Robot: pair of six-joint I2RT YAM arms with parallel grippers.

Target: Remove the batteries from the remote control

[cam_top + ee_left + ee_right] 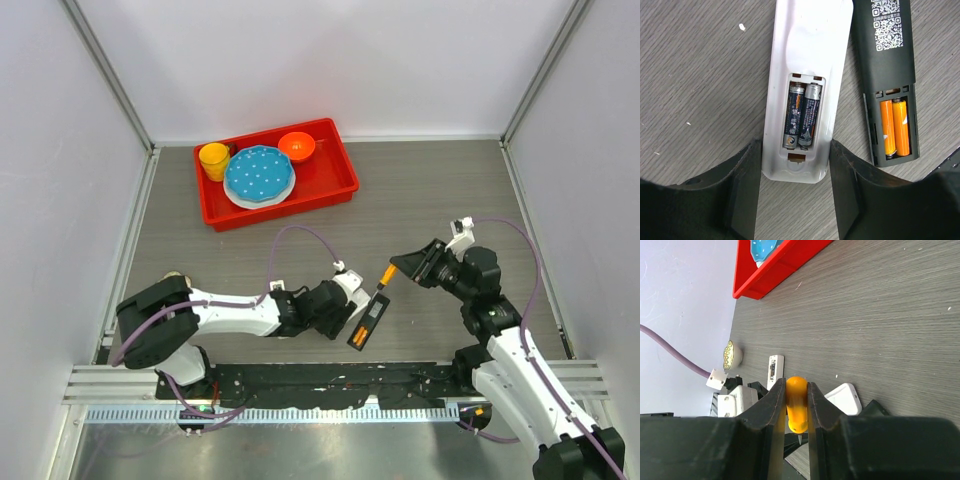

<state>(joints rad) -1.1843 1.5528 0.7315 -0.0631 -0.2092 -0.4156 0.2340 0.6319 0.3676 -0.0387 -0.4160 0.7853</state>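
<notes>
Item 1: left gripper (795, 165), fingers closed against both sides of the white remote (807, 45), whose cover is off. You probably pin it so that it cannot slide during prying. Two dark batteries (801, 116) sit in its bay.

Item 2: black remote (890, 60), just beside the white one, bay open, two orange batteries (895, 127) seated.

Item 3: right gripper (796, 385), clamped on an orange-handled screwdriver (796, 410), tip towards the remotes. This is presumably your lever. No battery is out yet.

Surface: grey wood-grain table (450, 190). At its far side stands a red tray (325, 172) holding a yellow cup (214, 160), a blue dotted plate (259, 173) and an orange bowl (296, 146).

Room: white panels (330, 60) enclose the table.
</notes>
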